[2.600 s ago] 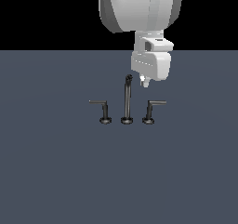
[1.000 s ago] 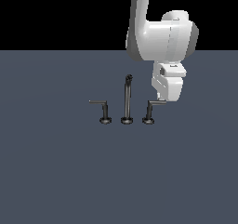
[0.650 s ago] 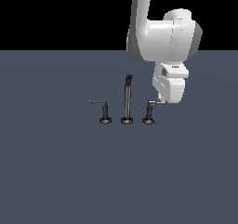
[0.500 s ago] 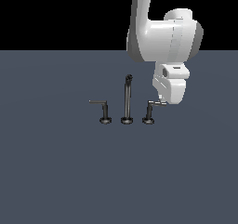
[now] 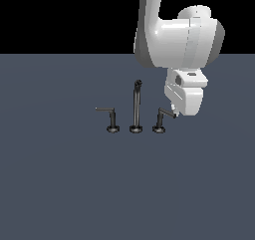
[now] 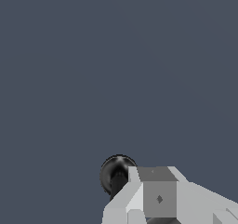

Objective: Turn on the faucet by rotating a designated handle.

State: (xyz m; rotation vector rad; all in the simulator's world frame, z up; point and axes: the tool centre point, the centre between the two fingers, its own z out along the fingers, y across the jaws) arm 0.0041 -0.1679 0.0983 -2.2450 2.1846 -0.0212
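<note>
This is a bare simulated test scene, not a furnished room: a flat, featureless slate-grey floor [image 5: 60, 184] meets a plain black backdrop [image 5: 60, 15]. Only a small dark faucet [image 5: 135, 109] and a white robot arm [image 5: 174, 40] occupy it; any finer texture seems missing.

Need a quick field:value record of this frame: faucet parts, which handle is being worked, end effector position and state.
scene: simulator render, plain grey floor
faucet: three dark pieces in a row, each on a round base
spout post: tall, in the middle
thin lever: on the exterior view's left, bar level, nothing near it
handle: on the exterior view's right, bar slanted toward the arm
end effector: at the outer tip of the handle's bar
end effector state: cannot tell
wrist view: round dark base just beyond the fingers
</note>
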